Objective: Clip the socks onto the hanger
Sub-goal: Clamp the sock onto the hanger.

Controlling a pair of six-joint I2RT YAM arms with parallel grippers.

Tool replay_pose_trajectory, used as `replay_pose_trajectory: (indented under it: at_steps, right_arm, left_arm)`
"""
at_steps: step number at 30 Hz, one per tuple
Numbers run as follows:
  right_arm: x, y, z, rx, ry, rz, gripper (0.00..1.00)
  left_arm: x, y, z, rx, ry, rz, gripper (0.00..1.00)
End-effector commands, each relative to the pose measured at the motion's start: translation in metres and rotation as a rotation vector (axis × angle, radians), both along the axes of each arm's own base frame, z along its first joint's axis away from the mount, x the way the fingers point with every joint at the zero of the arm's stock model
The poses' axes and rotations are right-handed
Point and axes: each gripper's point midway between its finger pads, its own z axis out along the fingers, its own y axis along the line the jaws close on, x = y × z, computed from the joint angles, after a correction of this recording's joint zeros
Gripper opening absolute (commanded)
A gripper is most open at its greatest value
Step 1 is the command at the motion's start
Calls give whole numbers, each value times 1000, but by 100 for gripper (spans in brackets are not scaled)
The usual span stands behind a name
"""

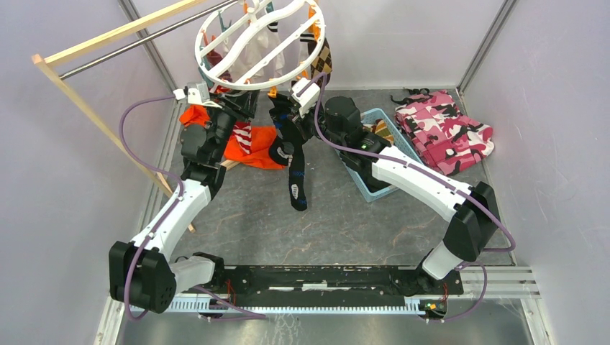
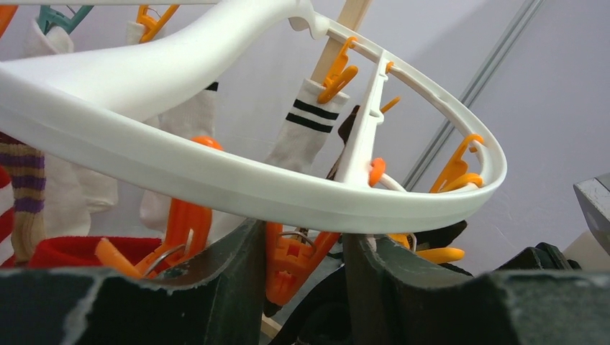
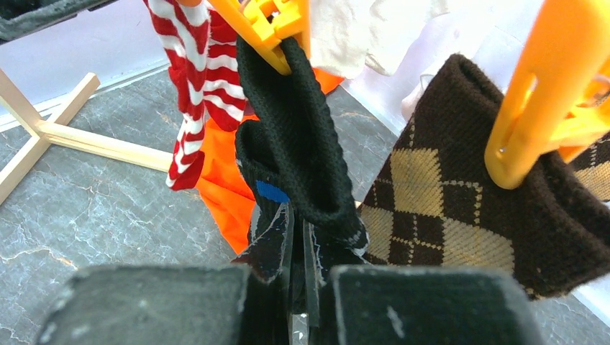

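The white round hanger (image 1: 198,43) hangs at the back, its rim (image 2: 216,180) just above my left gripper (image 2: 302,241). The left gripper (image 1: 241,108) is closing on an orange clip (image 2: 295,266), one finger on each handle. My right gripper (image 3: 298,237) is shut on a black sock with a blue patch (image 3: 302,144). The sock's cuff sits in an orange clip (image 3: 266,29), and its foot hangs down (image 1: 296,180) below the right gripper (image 1: 284,108). On other clips hang a brown argyle sock (image 3: 446,215), a red-and-white striped sock (image 3: 198,86) and a white sock with black stripes (image 2: 306,136).
An orange garment (image 1: 248,144) lies on the floor under the hanger. A teal basket (image 1: 367,190) sits beneath the right arm, with a pink camouflage cloth (image 1: 446,129) to its right. The wooden rack (image 1: 93,115) with its metal bar (image 1: 137,43) stands at the left.
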Motion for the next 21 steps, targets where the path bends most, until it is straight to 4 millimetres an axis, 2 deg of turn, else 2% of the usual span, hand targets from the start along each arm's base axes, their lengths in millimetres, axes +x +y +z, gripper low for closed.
replay_pose_trajectory:
  at_steps: [1,7,11,15,21]
  right_arm:
    - [5,-1,28,54,-41,-15,0]
    - [5,-2,27,53,-40,-16,0]
    - [4,-2,29,55,-43,-14,0]
    - [5,-3,29,55,-43,-17,0]
    - [4,-3,31,59,-44,-16,0]
  left_arm:
    - [-8,3,36,-10,-111,8,44]
    - [-12,-1,41,-13,-119,-20,32]
    - [-14,-2,43,-26,-108,-34,31]
    - [-16,-2,45,-36,-102,-37,38]
    - [-23,1,44,-9,-137,-20,56]
